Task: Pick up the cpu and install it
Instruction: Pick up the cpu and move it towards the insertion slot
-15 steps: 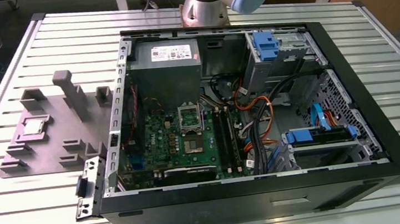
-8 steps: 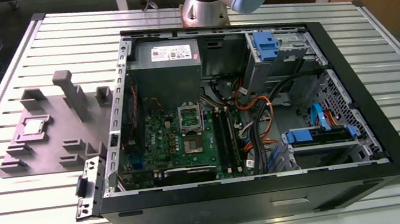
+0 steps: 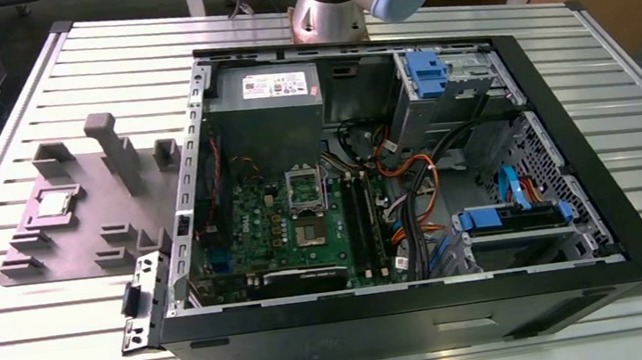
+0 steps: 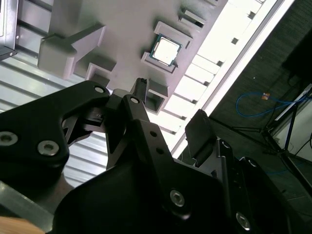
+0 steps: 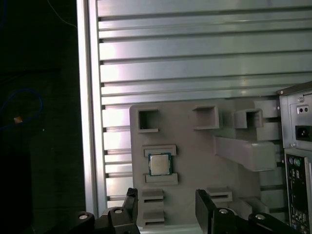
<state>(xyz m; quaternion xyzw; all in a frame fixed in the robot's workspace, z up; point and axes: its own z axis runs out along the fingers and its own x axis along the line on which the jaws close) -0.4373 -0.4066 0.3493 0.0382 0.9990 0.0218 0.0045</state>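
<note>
Your black, angular end effector point(image 5: 166, 195) hangs partly open and empty near the small, flat, silvery square cpu point(image 5: 159, 164), seated in a grey blocky plastic fixture point(image 5: 195, 151) on the ribbed aluminium counter point(image 5: 195, 48).

The pincer point(image 4: 169, 102) is made up of black, matt, smooth parts, in which small bright metal screw heads point(image 4: 177, 196) are set. Just ahead of its fingertips, the cpu point(image 5: 159, 164) is shown with a silvery, softly gleaming metal top and a thin darker rim. It is seated in a fixture point(image 5: 195, 151) of grey plastic, matt and smooth. Under the fixture and beyond the pincer, the table point(image 5: 195, 58) is formed of ribbed slats of bare metal, satin in finish, from which light is reflected in pale bands. Farther from the pincer, the computer case point(image 3: 432, 329) is finished in matt black outside and left as bare grey sheet metal inside.
</note>
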